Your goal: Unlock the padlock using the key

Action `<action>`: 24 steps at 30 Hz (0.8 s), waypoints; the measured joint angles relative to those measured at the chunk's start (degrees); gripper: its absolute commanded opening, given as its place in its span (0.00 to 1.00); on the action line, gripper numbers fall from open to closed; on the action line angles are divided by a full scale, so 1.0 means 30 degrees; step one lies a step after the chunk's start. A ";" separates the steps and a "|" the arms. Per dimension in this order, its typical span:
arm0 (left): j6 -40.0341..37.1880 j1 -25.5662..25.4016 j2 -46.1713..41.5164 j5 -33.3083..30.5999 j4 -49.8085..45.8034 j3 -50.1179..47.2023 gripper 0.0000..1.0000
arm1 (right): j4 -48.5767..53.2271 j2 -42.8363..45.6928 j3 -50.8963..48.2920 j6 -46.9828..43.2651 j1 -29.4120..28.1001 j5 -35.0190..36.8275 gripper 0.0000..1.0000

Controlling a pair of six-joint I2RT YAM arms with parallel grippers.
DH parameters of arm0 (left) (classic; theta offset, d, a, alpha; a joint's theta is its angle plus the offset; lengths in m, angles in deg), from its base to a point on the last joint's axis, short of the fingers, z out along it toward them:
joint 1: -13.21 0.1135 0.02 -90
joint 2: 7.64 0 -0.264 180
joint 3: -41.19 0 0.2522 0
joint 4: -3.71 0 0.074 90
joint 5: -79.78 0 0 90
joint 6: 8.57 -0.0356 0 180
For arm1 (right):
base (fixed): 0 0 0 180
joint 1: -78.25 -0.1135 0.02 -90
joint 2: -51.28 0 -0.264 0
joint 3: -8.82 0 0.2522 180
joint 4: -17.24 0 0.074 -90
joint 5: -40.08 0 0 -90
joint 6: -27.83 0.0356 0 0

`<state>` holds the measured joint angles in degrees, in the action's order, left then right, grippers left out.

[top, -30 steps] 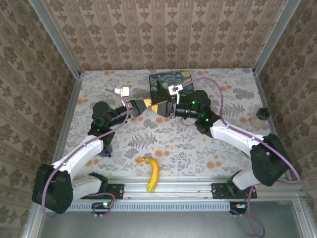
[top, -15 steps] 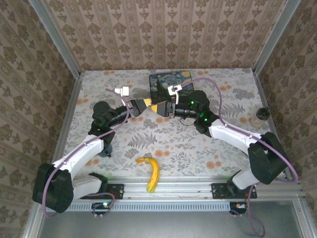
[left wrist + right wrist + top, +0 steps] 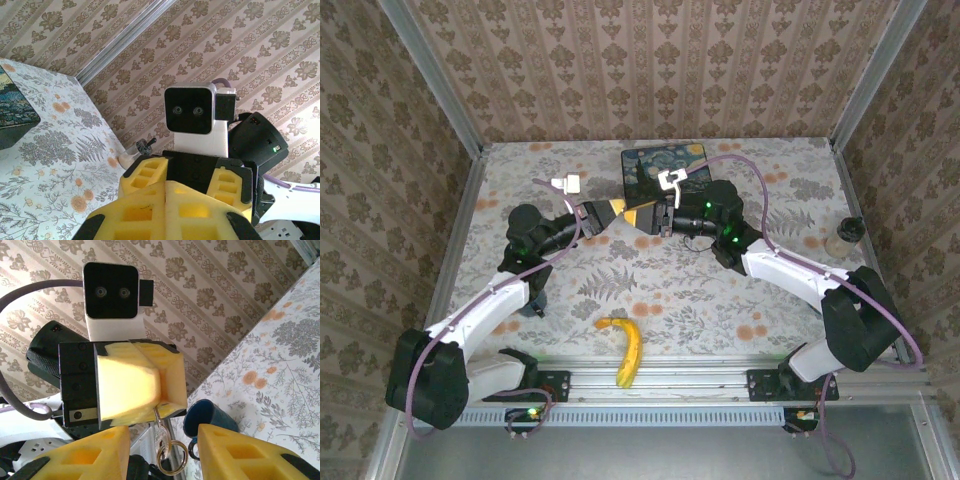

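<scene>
**A:** Entry one: left hand?

**B:** Left hand (image 3: 616,210): above the middle of the tabletop (image 3: 660,290), tip to tip with the right hand (image 3: 642,218). Its pads are pressed together, clamped on a thin silvery piece that looks like the key (image 3: 160,427). The key hangs down from the tips, with a ring (image 3: 159,458) at its lower end.

**A:** Entry two: right hand?

**B:** Fingers apart. In its own wrist view the ring hangs in the gap between the two pads, and appears to touch neither.

**A:** Padlock?

**B:** Location cannot be told. Nothing brass-bodied can be made out at the meeting fingertips.

**A:** Remaining stock?

**B:**
- One painted tin (image 3: 645,170), far centre, just behind the right hand.
- One banana (image 3: 626,350), near edge, centre, well apart from both hands.
- One small jar (image 3: 845,235), upright at the right edge.
- One dark blue cup (image 3: 210,422), on the tabletop beyond the left hand.
</scene>
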<state>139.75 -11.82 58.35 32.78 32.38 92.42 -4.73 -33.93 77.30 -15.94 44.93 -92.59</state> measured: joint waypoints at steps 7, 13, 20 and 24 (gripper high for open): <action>0.0000 0.0022 0.0007 0.0007 -0.0007 0.0000 0.00 | 0.0568 0.0007 0.0204 -0.0488 0.0000 0.0007 0.40; 0.0000 0.0168 0.0007 -0.0153 0.0007 -0.0073 0.00 | 0.0874 0.0073 0.0204 -0.0787 0.0000 0.0007 0.30; 0.0000 0.0160 0.0022 -0.0299 -0.0124 -0.0117 0.00 | 0.0998 0.0189 0.0204 -0.0852 -0.0022 0.0007 0.30; 0.0015 0.0160 0.0168 -0.0291 -0.0102 -0.0109 0.00 | 0.0991 0.0189 0.0204 -0.0809 -0.0029 0.0015 0.26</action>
<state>139.79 -11.34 58.86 31.91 32.08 92.09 -1.76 -33.36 77.92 -18.36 44.84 -92.55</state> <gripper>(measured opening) 0.045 0.278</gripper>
